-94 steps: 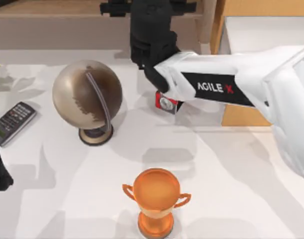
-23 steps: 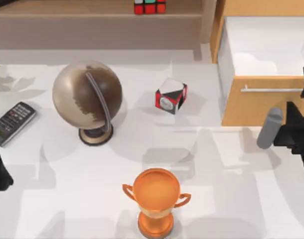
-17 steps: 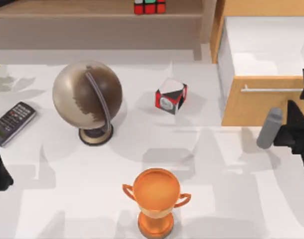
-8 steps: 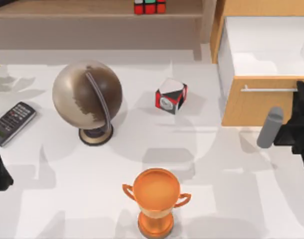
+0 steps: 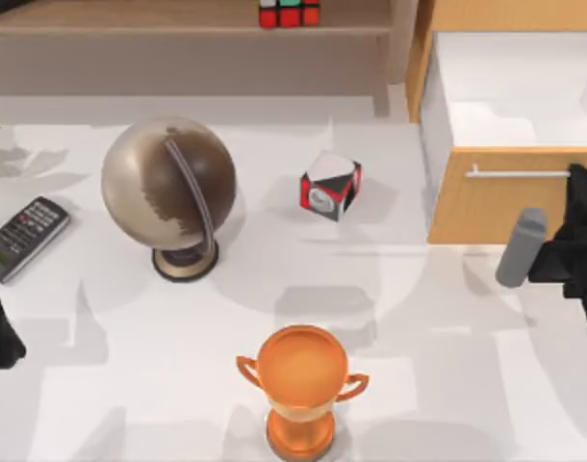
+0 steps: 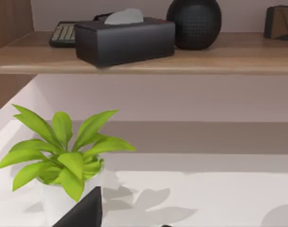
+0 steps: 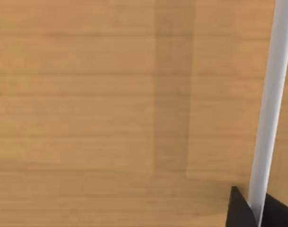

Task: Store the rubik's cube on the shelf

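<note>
The rubik's cube [image 5: 289,12] is seen resting on the shelf [image 5: 178,17], top centre. The right gripper [image 5: 574,252], mid-right by the drawer cabinet [image 5: 496,207]: finger state cannot be told. Retraction is best kept clear of the handle [image 5: 520,174].

Rubik's cube [image 5: 289,12]: small black-framed cube, its visible face showing red and green stickers, partly cut off by the top view's upper edge. It rests upright on the shelf [image 5: 159,17], a long light-brown wooden board with a thick front edge, near the upright side panel [image 5: 401,43].
</note>
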